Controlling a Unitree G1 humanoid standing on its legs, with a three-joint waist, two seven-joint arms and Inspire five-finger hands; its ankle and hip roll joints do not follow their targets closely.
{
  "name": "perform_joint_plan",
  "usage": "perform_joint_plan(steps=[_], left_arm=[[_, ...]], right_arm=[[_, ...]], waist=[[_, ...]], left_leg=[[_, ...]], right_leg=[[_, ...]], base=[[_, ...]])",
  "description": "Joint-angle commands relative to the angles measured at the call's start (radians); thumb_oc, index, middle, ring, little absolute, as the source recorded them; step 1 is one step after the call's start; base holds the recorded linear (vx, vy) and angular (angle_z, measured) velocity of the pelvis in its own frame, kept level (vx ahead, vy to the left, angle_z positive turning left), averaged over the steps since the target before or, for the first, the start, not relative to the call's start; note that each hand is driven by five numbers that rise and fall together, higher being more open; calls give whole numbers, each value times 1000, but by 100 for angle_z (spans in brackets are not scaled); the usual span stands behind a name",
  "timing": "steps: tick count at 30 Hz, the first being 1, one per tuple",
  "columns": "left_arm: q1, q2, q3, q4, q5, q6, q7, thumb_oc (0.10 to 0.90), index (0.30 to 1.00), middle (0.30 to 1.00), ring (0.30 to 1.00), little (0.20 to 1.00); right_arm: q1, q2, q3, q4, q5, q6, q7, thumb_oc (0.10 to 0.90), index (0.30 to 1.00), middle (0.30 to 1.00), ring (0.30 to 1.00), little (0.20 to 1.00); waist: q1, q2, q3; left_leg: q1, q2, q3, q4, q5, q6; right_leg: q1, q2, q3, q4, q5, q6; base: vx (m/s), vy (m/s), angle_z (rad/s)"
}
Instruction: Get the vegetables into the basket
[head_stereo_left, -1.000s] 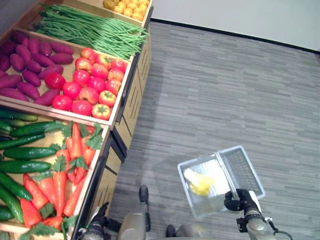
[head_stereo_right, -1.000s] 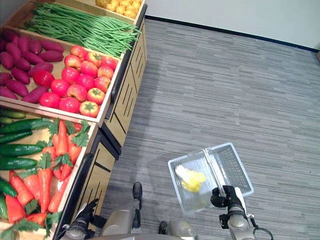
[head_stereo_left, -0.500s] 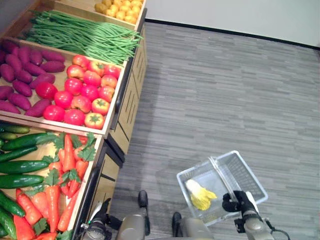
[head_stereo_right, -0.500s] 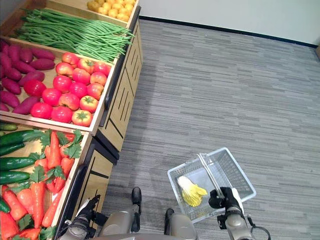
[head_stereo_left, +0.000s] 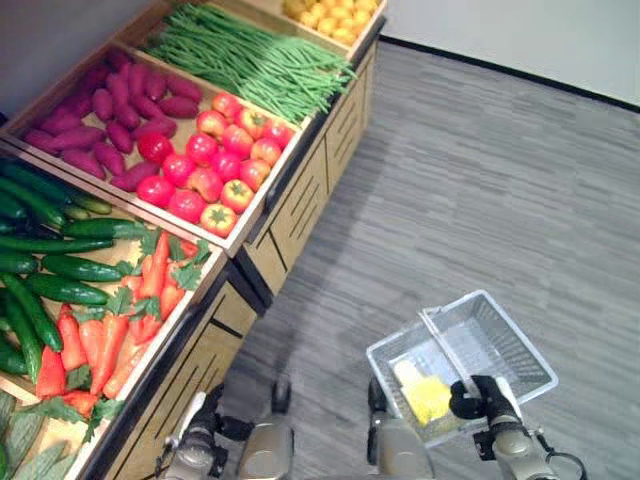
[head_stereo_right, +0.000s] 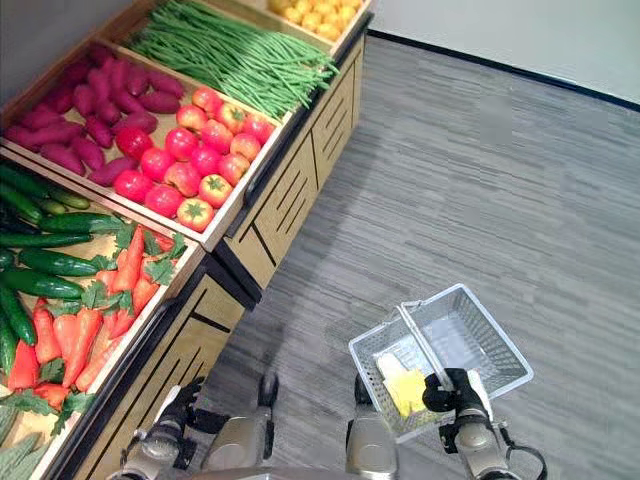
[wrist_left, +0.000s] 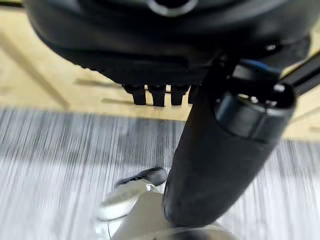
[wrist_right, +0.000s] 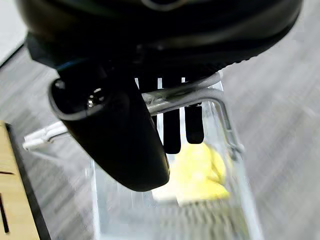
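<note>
A clear plastic basket hangs over the grey floor at the lower right. My right hand is shut on its metal handle, with the fingers curled round the wire. A pale yellow leafy vegetable lies in the basket's near end, and it also shows past the fingers in the right wrist view. My left hand hangs low beside the front of the wooden produce stand, fingers relaxed and holding nothing. Carrots and cucumbers fill the nearest crate on the left.
The stand runs along the left: tomatoes, purple sweet potatoes, green beans and small yellow fruit lie in crates further back. Its wooden front panels face the grey plank floor on the right.
The whole picture has shifted and turned, so the camera has moved. The basket still hangs from my right hand, now more level, with the yellow vegetable nearer its close end.
</note>
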Motion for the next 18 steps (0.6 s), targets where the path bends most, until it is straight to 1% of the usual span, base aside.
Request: perform_joint_plan(steps=[1,2,3,4,5,6,8,9,10,11,12,13,14,15,17,18], left_arm=[[-2,72,-7,-41,-14,-16,4,900,1000,1000,1000,1000],[-2,73,-15,-47,-14,-16,5,900,1000,1000,1000,1000],[-7,74,-18,-60,-19,-12,9,900,1000,1000,1000,1000],[-7,74,-18,-60,-19,-12,9,900,1000,1000,1000,1000],[-17,69,-24,-56,-20,-10,9,900,1000,1000,1000,1000],[-17,69,-24,-56,-20,-10,9,900,1000,1000,1000,1000],[-27,66,-29,-57,-15,-7,7,900,1000,1000,1000,1000],[-30,65,-25,-55,-14,-4,6,900,1000,1000,1000,1000],[-42,67,-24,-51,-11,1,7,900,1000,1000,1000,1000],[-42,67,-24,-51,-11,1,7,900,1000,1000,1000,1000],[-47,69,-26,-53,-7,3,6,900,1000,1000,1000,1000],[-51,72,-30,-50,1,4,5,900,1000,1000,1000,1000],[-52,73,-33,-46,7,5,5,900,1000,1000,1000,1000],[-50,76,-38,-41,23,6,10,900,1000,1000,1000,1000],[-46,80,-30,-27,30,11,11,900,1000,1000,1000,1000],[-45,83,-24,-16,30,10,17,900,1000,1000,1000,1000]], right_arm=[[-41,-59,-41,-105,18,-88,-33,400,300,300,300,300],[-47,-68,-41,-92,23,-92,-37,400,300,300,300,300],[-44,-73,-41,-96,25,-92,-41,400,300,300,300,300],[-44,-74,-41,-95,25,-92,-41,400,300,300,300,300],[-44,-78,-52,-71,33,-91,-46,400,300,300,300,300],[-44,-78,-52,-70,33,-91,-46,400,300,300,300,300],[-37,-79,-59,-61,38,-87,-47,400,300,300,300,300],[-26,-80,-69,-59,42,-87,-49,400,300,300,300,300],[-14,-71,-80,-45,45,-81,-57,400,300,300,300,300],[-14,-71,-80,-45,45,-81,-57,400,300,300,300,300],[-4,-66,-87,-38,50,-77,-62,400,300,300,300,300],[2,-64,-92,-36,51,-73,-65,400,300,300,300,300],[5,-61,-93,-36,50,-71,-66,400,300,300,300,300],[9,-59,-95,-38,47,-70,-69,400,300,300,300,300],[9,-53,-92,-42,37,-68,-69,400,300,300,300,300],[-1,-45,-89,-19,36,-65,-71,400,300,300,300,300]], waist=[[0,-76,-20],[3,-69,-23],[4,-65,-24],[2,-64,-24],[-4,-64,-21],[-6,-64,-21],[-21,-65,-14],[-38,-61,-11],[-60,-56,-9],[-60,-56,-8],[-72,-48,-11],[-77,-44,-11],[-76,-41,-11],[-73,-34,-13],[-70,-34,-16],[-63,-43,-8]], left_leg=[[78,-27,-25,20,-20,-46],[72,-10,-48,11,-3,-52],[61,0,-52,5,14,-58],[61,0,-54,5,14,-59],[36,5,-7,25,18,-57],[35,4,-9,27,17,-57],[1,15,151,78,21,-55],[1,50,280,87,32,-54],[-5,97,448,112,47,-63],[-4,98,448,113,47,-63],[6,117,506,117,35,-81],[5,127,551,107,49,-89],[3,124,555,90,58,-94],[12,113,555,46,79,-96],[25,87,522,8,63,-82],[22,77,510,15,57,-74]], right_leg=[[-66,-52,35,27,34,60],[-68,-33,15,47,6,45],[-60,-28,-5,56,-9,35],[-60,-28,-7,56,-10,35],[-44,-40,-38,54,-19,27],[-43,-40,-39,54,-19,27],[-19,-58,-78,42,-21,23],[-4,-65,-107,34,-24,22],[9,-71,-151,20,-25,20],[10,-70,-151,19,-24,20],[31,-71,-172,8,-39,30],[41,-74,-194,-6,-35,34],[42,-74,-202,-11,-34,36],[42,-74,-214,-11,-30,43],[33,-82,-214,7,-33,49],[35,-97,-210,10,-24,54]], base=[[111,-333,71],[96,-263,63],[96,-263,56],[67,-197,102],[25,-82,77],[19,-110,81],[-22,-51,45],[-70,-85,108],[-61,-77,132],[7,-45,131],[36,9,87],[32,28,68],[-3,60,96],[30,106,91],[73,162,44],[79,183,9]])
